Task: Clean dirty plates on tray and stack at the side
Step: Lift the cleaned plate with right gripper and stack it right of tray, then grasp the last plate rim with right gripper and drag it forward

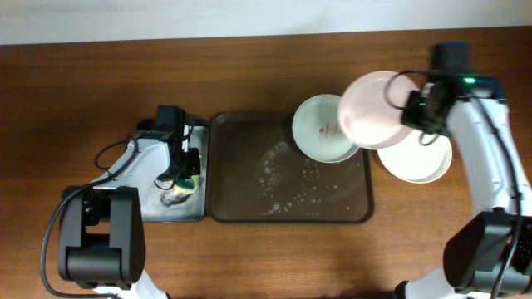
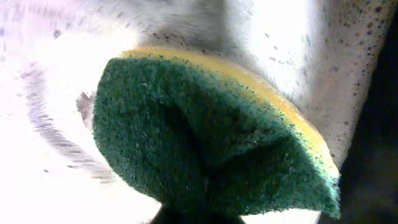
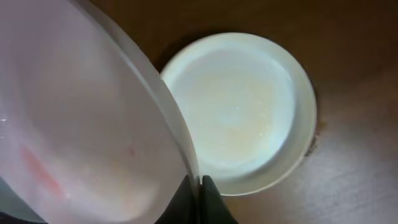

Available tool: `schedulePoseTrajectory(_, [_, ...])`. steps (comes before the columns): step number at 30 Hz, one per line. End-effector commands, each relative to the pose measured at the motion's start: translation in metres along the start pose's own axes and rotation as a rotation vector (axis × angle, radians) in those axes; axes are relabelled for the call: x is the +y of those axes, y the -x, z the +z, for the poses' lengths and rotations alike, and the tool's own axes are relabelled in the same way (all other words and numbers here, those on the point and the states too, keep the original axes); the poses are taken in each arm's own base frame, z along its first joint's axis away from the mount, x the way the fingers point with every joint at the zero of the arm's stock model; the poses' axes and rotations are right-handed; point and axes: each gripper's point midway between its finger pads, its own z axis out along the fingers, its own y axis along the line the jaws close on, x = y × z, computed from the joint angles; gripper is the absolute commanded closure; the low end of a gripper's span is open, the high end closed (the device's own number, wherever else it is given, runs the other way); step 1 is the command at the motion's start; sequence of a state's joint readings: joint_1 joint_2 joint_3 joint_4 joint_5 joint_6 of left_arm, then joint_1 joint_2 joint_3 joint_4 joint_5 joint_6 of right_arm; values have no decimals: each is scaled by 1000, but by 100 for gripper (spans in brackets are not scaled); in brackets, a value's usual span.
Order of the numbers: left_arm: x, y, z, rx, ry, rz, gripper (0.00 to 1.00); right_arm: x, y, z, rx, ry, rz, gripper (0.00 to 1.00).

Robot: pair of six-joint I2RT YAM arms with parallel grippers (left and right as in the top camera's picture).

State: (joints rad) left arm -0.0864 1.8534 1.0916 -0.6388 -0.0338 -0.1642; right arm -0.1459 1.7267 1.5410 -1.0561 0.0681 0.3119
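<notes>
My right gripper (image 1: 409, 106) is shut on the rim of a white plate (image 1: 370, 110) and holds it tilted in the air over the right end of the dark brown tray (image 1: 241, 178). In the right wrist view this held plate (image 3: 81, 130) shows faint red smears. A second plate (image 1: 320, 129) with red smears lies on the tray's top right corner. A third plate (image 1: 416, 158) lies on the table right of the tray, also seen from the right wrist (image 3: 239, 109). My left gripper (image 1: 184, 170) is shut on a green and yellow sponge (image 2: 205, 130).
A smaller silvery grey tray (image 1: 170, 208) with foam lies left of the brown tray, under the left gripper. The brown tray's middle holds soapy droplets (image 1: 287, 178). Bare wooden table (image 1: 83, 91) surrounds both trays.
</notes>
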Motion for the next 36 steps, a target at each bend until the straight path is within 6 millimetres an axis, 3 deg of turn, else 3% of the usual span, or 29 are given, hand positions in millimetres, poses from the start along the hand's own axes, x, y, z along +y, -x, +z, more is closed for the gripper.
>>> schedulePoseTrajectory(1, [-2,-20,15,70,-9,5,98,-23,6,-11,-2,75,112,96])
schedulePoseTrajectory(2, [-1,-20,15,70,-9,5,72,-32,6,-9,4,65,134,96])
schedulePoseTrajectory(3, [-1,-20,15,70,-9,5,35,-42,5,-6,10,55,158,96])
schedulePoseTrajectory(8, [-2,-20,15,70,-9,5,19,-78,-3,12,42,18,246,96])
schedulePoseTrajectory(12, [-2,-20,15,70,-9,5,19,-96,-14,31,85,9,294,95])
schedulePoseTrajectory(17, [-2,-20,15,70,-9,5,18,-100,-23,50,130,-2,305,91])
schedulePoseTrajectory(21, [-2,-20,15,70,-9,5,18,-100,-24,53,138,-3,306,77])
schedulePoseTrajectory(23, [-2,-20,15,69,-9,5,18,-99,-25,53,141,3,307,54])
schedulePoseTrajectory(24, [-2,-19,15,68,-9,5,18,-97,-25,53,145,15,306,49])
schedulePoseTrajectory(27, [-2,-18,15,64,-10,5,18,-74,-26,51,165,138,292,45])
schedulePoseTrajectory(31, [-2,-18,15,63,-10,5,18,-25,-28,42,184,358,139,43])
schedulePoseTrajectory(36, [-2,-18,15,63,-10,5,18,18,-46,40,219,374,-16,43])
